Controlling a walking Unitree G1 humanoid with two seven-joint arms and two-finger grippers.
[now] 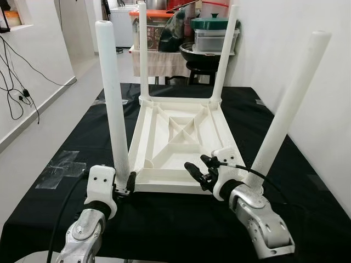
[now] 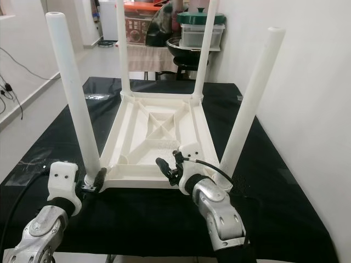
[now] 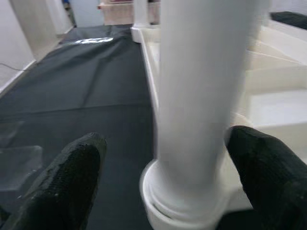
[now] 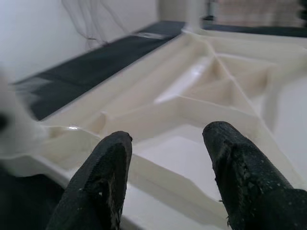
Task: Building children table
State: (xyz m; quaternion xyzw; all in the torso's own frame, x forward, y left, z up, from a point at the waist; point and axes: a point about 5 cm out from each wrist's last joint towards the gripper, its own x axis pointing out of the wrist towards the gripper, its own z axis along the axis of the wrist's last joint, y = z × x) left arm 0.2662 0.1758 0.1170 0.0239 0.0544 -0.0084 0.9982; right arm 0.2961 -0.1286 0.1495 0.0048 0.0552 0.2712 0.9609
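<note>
right hand | fingers apart | over ribbed table underside

Near-left table leg: top cut off by frame edge, surface blurred. Far legs' tops cropped; shelf clutter indistinct.

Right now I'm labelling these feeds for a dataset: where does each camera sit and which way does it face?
Left eye and right eye views: on the head, facing forward and down at the upturned white table on the black cloth; both silver arms show.
Left wrist view: along the left gripper, its open fingers either side of the near left leg.
Right wrist view: along the open right gripper, over the table's ribbed underside.
All share the table.
</note>
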